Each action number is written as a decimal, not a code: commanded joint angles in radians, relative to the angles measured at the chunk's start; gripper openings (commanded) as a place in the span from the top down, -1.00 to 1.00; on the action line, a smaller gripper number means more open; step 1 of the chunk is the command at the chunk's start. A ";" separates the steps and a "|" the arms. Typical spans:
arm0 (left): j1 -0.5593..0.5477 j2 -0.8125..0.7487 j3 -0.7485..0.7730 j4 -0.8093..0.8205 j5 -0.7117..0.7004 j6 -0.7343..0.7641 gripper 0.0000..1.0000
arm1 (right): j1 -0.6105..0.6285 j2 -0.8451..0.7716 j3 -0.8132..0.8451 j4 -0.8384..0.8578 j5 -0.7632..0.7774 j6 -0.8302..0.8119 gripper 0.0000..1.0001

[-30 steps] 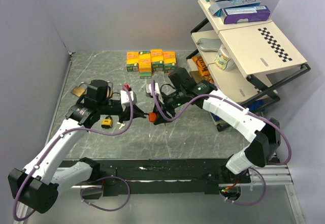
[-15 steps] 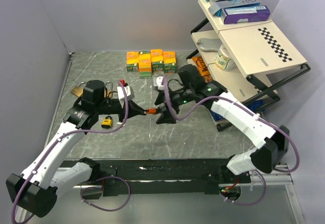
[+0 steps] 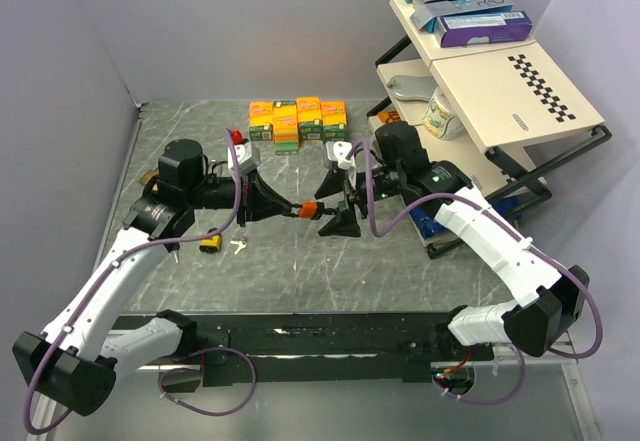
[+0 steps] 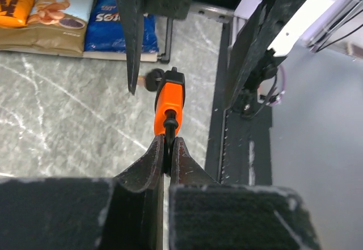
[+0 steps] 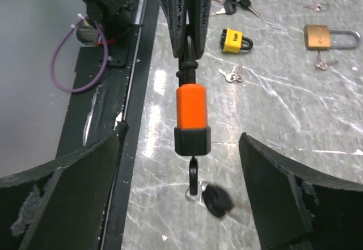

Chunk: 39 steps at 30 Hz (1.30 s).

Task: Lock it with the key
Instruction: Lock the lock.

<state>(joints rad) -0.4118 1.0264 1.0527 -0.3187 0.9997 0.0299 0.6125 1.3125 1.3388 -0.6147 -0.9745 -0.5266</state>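
Above the grey marbled worktop (image 3: 330, 271), the left end effector (image 4: 169, 148) was pinched narrow on the dark shackle (image 4: 169, 126) of a small orange padlock (image 5: 191, 111), holding it in mid-air between the arms. The right end effector (image 5: 180, 135) stood wide, one finger on either side of the lock, touching nothing. A black-headed key (image 5: 193, 176) projected from the lock's base. We judged that the right should close squarely on that key and turn it while the left held steady. A second earlier, the left had been nearly shut on the lock and the right closer around it.

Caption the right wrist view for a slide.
Left gripper shut on orange padlock's shackle, key at its base, between the right gripper's open jaws.
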 commanded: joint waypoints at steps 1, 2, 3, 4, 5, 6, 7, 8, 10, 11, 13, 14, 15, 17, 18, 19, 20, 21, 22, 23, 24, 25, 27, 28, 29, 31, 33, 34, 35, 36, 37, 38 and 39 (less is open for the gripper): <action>-0.002 0.004 0.055 0.125 0.062 -0.126 0.98 | 0.003 0.002 0.010 0.038 -0.070 -0.015 -0.77; -0.002 0.009 0.056 0.136 0.059 -0.133 0.98 | 0.003 0.005 0.011 0.044 -0.076 -0.012 -0.70; -0.002 0.011 0.056 0.145 0.060 -0.148 0.98 | 0.004 0.007 0.011 0.049 -0.081 -0.009 -0.67; -0.004 0.012 0.055 0.156 0.059 -0.159 0.98 | 0.004 0.016 0.017 0.050 -0.085 -0.010 -0.64; -0.002 0.017 0.055 0.176 0.059 -0.169 0.98 | 0.003 0.019 0.022 0.049 -0.092 -0.010 -0.57; -0.004 0.018 0.055 0.182 0.060 -0.185 0.98 | 0.003 0.024 0.025 0.053 -0.102 -0.006 -0.51; -0.004 0.021 0.055 0.190 0.060 -0.192 0.98 | 0.003 0.030 0.028 0.055 -0.107 -0.003 -0.44; -0.004 0.026 0.055 0.194 0.060 -0.199 0.98 | 0.003 0.031 0.030 0.059 -0.112 -0.004 -0.27; -0.004 0.029 0.058 0.196 0.056 -0.199 0.98 | 0.004 0.034 0.031 0.061 -0.116 -0.003 -0.14; -0.004 0.029 0.056 0.201 0.054 -0.202 0.98 | 0.004 0.034 0.031 0.056 -0.118 -0.004 -0.03; -0.004 0.032 0.056 0.210 0.056 -0.212 0.98 | 0.003 0.040 0.033 0.050 -0.128 -0.009 0.07; -0.004 0.034 0.056 0.211 0.056 -0.216 0.98 | 0.003 0.041 0.031 0.053 -0.131 -0.007 0.18; -0.004 0.034 0.056 0.213 0.057 -0.219 0.98 | 0.003 0.041 0.030 0.056 -0.135 -0.006 0.25; -0.002 0.037 0.055 0.221 0.056 -0.223 0.98 | 0.003 0.042 0.030 0.064 -0.136 0.007 0.41; -0.004 0.035 0.055 0.224 0.057 -0.229 0.98 | 0.003 0.044 0.033 0.064 -0.136 0.007 0.44; -0.004 0.037 0.055 0.228 0.059 -0.232 0.98 | 0.004 0.051 0.036 0.066 -0.136 0.013 0.46; -0.002 0.038 0.056 0.225 0.060 -0.234 0.98 | 0.003 0.051 0.037 0.067 -0.136 0.019 0.56; -0.004 0.040 0.058 0.221 0.063 -0.232 0.98 | 0.003 0.053 0.045 0.070 -0.138 0.022 0.64; -0.004 0.041 0.061 0.214 0.066 -0.231 0.98 | 0.003 0.057 0.048 0.072 -0.136 0.030 0.78; -0.004 0.046 0.066 0.189 0.073 -0.225 0.98 | 0.001 0.057 0.048 0.078 -0.135 0.034 1.00; -0.004 0.050 0.075 0.158 0.085 -0.191 0.98 | 0.001 0.057 0.048 0.084 -0.133 0.040 1.00; -0.004 0.058 0.105 0.115 0.089 -0.162 0.77 | 0.004 0.054 0.046 0.095 -0.132 0.051 1.00; -0.002 0.087 0.148 -0.069 0.085 -0.041 0.46 | 0.003 0.051 0.045 0.104 -0.121 0.060 1.00; -0.002 0.106 0.189 -0.142 0.079 0.032 0.27 | 0.003 0.047 0.042 0.112 -0.119 0.068 1.00; -0.002 0.113 0.207 -0.202 0.079 0.148 0.22 | 0.003 0.044 0.039 0.115 -0.116 0.071 1.00; -0.002 0.121 0.230 -0.319 0.045 0.206 0.20 | 0.004 0.034 0.020 0.144 -0.107 0.095 1.00; -0.002 0.118 0.231 -0.370 0.034 0.251 0.21 | 0.004 0.028 0.007 0.155 -0.107 0.105 1.00; -0.002 0.113 0.230 -0.379 0.024 0.258 0.24 | 0.004 0.028 0.003 0.161 -0.107 0.115 1.00; -0.002 0.110 0.227 -0.384 0.020 0.265 0.24 | 0.003 0.028 0.002 0.168 -0.107 0.120 1.00; -0.002 0.106 0.222 -0.384 0.013 0.266 0.23 | 0.003 0.030 0.005 0.165 -0.105 0.116 1.00; -0.002 0.098 0.210 -0.382 0.008 0.272 0.21 | 0.006 0.030 0.006 0.165 -0.104 0.117 1.00; -0.002 0.095 0.205 -0.375 0.005 0.260 0.21 | 0.004 0.031 0.008 0.164 -0.104 0.119 1.00; -0.002 0.092 0.196 -0.369 0.005 0.255 0.21 | 0.004 0.034 0.013 0.161 -0.104 0.114 1.00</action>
<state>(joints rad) -0.4137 1.1446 1.2541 -0.6415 1.0199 0.2222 0.6109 1.3579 1.3380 -0.5232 -1.0401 -0.4305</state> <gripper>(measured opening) 0.396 0.378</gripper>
